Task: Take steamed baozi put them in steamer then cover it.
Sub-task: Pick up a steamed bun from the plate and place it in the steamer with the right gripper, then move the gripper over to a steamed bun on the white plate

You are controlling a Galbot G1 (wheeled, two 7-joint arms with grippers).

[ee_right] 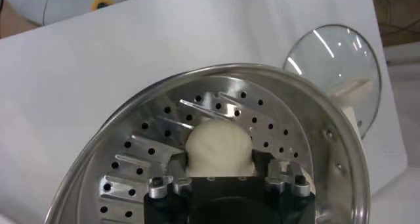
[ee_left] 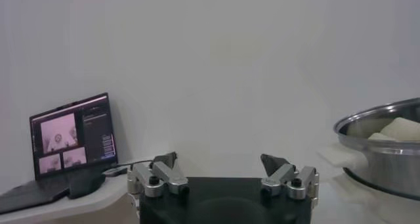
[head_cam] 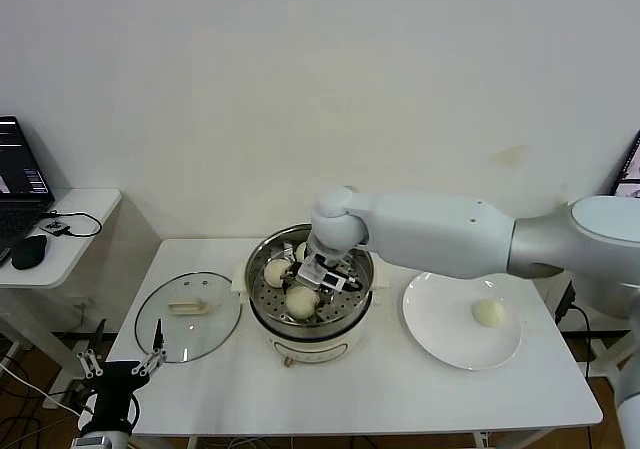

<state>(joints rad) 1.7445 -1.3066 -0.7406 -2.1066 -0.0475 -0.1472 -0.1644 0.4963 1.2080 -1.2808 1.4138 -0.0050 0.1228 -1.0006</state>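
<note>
Right claw [ee_right: 220, 173] inside steamer [head_cam: 262, 309], fingers opening around a baozi [ee_right: 218, 146].

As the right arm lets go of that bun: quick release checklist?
1. Right gripper over the steamer, inside its rim: ok.
2. That baozi sits above the perforated tray, between the fingers: ok.
3. Bun touching the tray yet: cannot tell.
4. Baozi already in the steamer sit apart from the drop spot, though one lies close to the gripper: ok.
5. One baozi on the plate remains to be moved: not ok for covering yet.
6. Glass lid on the table beside the steamer, left gripper open and parked near it: ok.
</note>
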